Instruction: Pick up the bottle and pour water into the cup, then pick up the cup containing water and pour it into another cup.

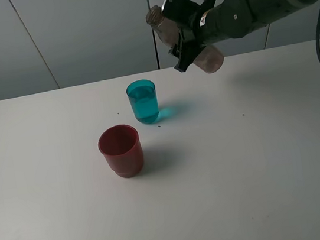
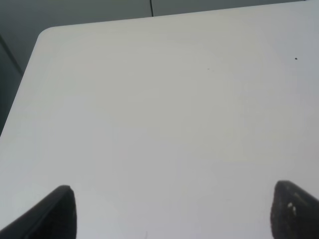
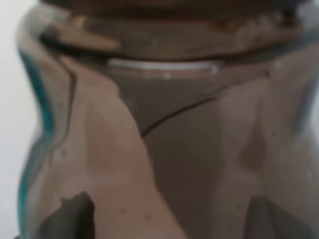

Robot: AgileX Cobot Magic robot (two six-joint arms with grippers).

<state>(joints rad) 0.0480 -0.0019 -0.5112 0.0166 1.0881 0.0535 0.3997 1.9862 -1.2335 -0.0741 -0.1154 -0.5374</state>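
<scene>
Exterior high, bottle (image 1: 209, 58) slanted (neck leftward)

A white tabletop (image 1: 245, 173) fills the lower part of the frame. A teal cup (image 1: 143, 102) stands upright just left of centre. A red cup (image 1: 121, 150) stands upright near it, to the lower left, apart. A few dark specks (image 1: 243, 114) dot the surface.
</scene>
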